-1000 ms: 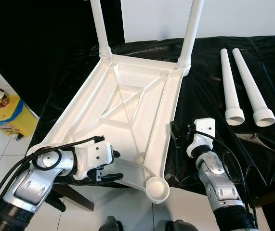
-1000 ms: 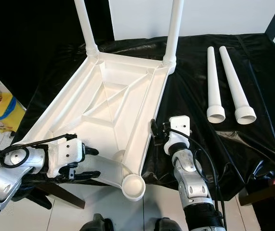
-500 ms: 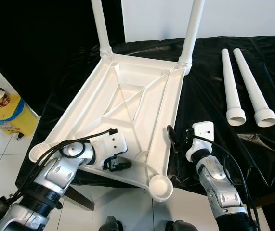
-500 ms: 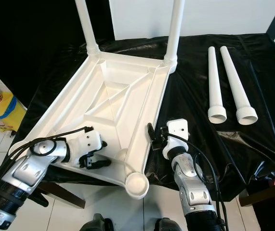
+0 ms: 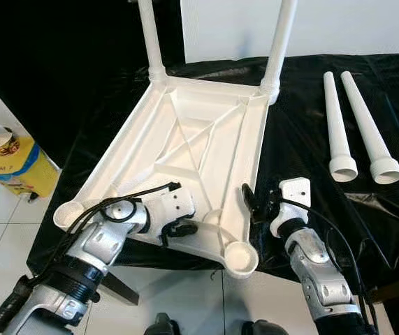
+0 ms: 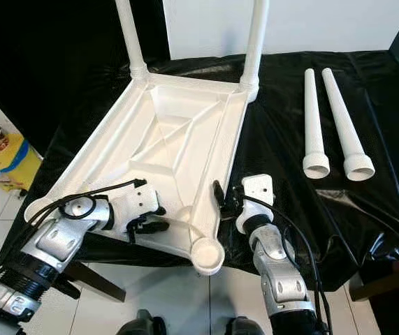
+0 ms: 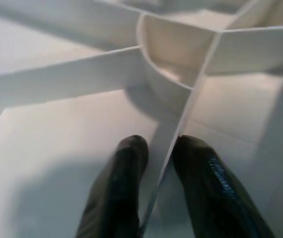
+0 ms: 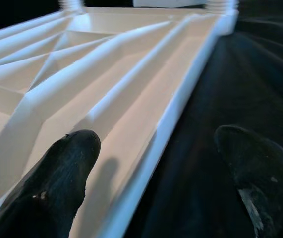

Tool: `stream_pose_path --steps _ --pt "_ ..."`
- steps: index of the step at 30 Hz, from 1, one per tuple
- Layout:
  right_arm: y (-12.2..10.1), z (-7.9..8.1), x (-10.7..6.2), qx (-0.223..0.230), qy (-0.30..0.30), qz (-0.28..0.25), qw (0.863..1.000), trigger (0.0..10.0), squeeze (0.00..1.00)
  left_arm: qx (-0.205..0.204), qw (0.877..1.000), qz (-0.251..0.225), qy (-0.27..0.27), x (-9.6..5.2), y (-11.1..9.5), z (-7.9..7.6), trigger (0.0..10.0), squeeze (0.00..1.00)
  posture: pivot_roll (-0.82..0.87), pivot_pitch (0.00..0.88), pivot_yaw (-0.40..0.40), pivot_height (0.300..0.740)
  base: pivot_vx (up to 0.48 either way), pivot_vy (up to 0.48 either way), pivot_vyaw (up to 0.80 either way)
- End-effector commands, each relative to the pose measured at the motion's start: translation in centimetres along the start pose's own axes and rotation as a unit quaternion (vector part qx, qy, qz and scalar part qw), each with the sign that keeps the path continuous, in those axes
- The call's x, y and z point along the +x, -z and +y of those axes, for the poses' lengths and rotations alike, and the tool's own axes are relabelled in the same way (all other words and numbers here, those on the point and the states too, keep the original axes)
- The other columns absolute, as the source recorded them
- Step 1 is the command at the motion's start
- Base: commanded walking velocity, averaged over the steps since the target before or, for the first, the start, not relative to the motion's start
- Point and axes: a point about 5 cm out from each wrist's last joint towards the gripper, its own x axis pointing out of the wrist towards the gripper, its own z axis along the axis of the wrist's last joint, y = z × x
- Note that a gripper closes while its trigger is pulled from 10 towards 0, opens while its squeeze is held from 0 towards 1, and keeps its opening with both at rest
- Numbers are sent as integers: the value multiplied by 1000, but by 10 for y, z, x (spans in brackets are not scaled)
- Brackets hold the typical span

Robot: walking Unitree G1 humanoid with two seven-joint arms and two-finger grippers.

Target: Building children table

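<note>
Left tool (image 7: 158,163) of mine is clenched on a thin rib (image 7: 181,119) inside the upturned tabletop (image 5: 185,150), near its front edge. My right tool (image 8: 156,163) is released, its fingers (image 8: 57,178) straddling the tabletop's right rim. That tabletop lies on the black-covered bench (image 5: 304,125), two legs (image 5: 281,42) already standing in its far corners. Two loose legs (image 5: 356,125) lie on the bench to the right.

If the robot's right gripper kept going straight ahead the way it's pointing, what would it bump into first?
Probably nothing soon. The right gripper is open and straddles the side rim of the upside-down white table top. Going straight on, it would slide along that rim toward the far leg socket, though depth is unclear.
</note>
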Motion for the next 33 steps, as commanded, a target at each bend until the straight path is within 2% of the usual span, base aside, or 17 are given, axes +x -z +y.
stream_pose_path --steps 1,10,11,12,13,16,18,19,20,24,26,28,29,31,33 --pt "1 0 -1 7 -2 7 1000 10000 0 -23 995 14 -97 -1 6 8 0 0 11 123 27 740 0 0 0" --pt "1 1 -1 6 -5 7 1000 10000 0 -37 993 -26 -113 9 -10 1 39 0 11 111 16 740 0 0 0" --pt "1 1 -1 5 -1 5 1000 10000 0 -24 992 -38 -117 13 -16 -2 10000 0 11 105 12 740 0 0 0" --pt "0 1 -1 6 3 4 1000 10000 0 -22 991 -49 -119 17 -21 -4 10000 0 10 104 13 740 0 0 0" --pt "0 1 -1 5 7 2 1000 10000 0 -30 990 -63 -122 19 -25 -5 10000 1000 9 100 13 740 0 0 0" --pt "-3 -1 0 3 19 -6 1000 10000 0 -35 989 -74 -124 19 -28 -5 10000 1000 6 91 14 740 0 0 0" --pt "-6 -4 1 5 34 -14 999 10000 0 -22 989 -65 -132 18 -27 -4 10000 1000 6 91 14 740 0 0 0" --pt "-8 -7 2 4 47 -21 999 10000 0 -23 988 -71 -135 15 -29 -2 10000 871 5 91 15 740 0 0 0" --pt "-11 -11 3 0 59 -29 998 10000 0 -24 987 -80 -136 12 -31 0 10000 0 5 93 15 740 0 0 0" --pt "-19 -21 3 -3 99 -53 994 10000 0 -37 982 -123 -141 2 -39 3 10000 0 2 87 17 740 0 0 0" --pt "-20 -23 3 -4 106 -55 993 10000 0 -39 981 -129 -142 1 -40 4 10000 0 2 87 17 740 0 0 0" --pt "-28 -34 7 -14 139 -70 988 10000 0 -42 970 -182 -157 -10 -52 10 10000 0 0 93 15 740 0 0 0" --pt "-28 -34 7 -14 139 -70 988 10000 0 -42 970 -182 -157 -10 -52 10 10000 0 0 93 15 740 0 0 0" --pt "-34 -45 10 -20 165 -79 983 10000 0 -44 961 -213 -169 -18 -58 14 10000 0 0 102 9 740 0 0 0" --pt "-36 -51 12 -21 183 -79 980 10000 0 -46 958 -223 -176 -20 -60 15 10000 0 0 117 9 740 0 0 0"
